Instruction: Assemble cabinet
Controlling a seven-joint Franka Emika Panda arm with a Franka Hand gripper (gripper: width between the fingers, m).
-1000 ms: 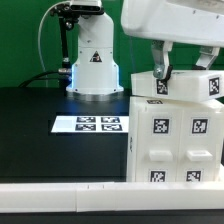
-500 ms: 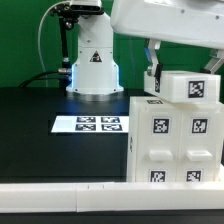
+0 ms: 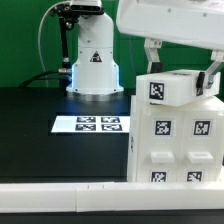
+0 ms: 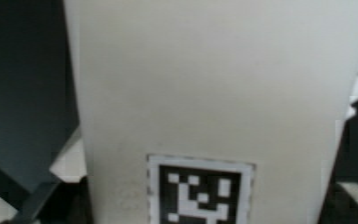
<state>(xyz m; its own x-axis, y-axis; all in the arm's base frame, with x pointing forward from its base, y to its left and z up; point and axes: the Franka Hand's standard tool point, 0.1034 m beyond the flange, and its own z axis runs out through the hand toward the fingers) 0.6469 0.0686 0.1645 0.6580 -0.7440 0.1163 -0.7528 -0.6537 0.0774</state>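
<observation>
White plastic top block with a black-and-white tag [image 3: 170, 89] sits atop the tall white tagged cabinet body [image 3: 175, 140] at the exterior view's right, turned slightly askew. Jaws of the white arm's gripper [image 3: 181, 72] clasp this block from either side. Wrist view: block [image 4: 211, 100] fills the frame. Black counter [image 3: 40, 130]; flat white marker board [image 3: 90, 125] just beside the body.

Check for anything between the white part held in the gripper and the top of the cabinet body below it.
Nothing visible stands between them. The gripper holds the tagged white part right above the cabinet body; whether they touch cannot be told. The marker board lies off to the exterior view's left.
</observation>
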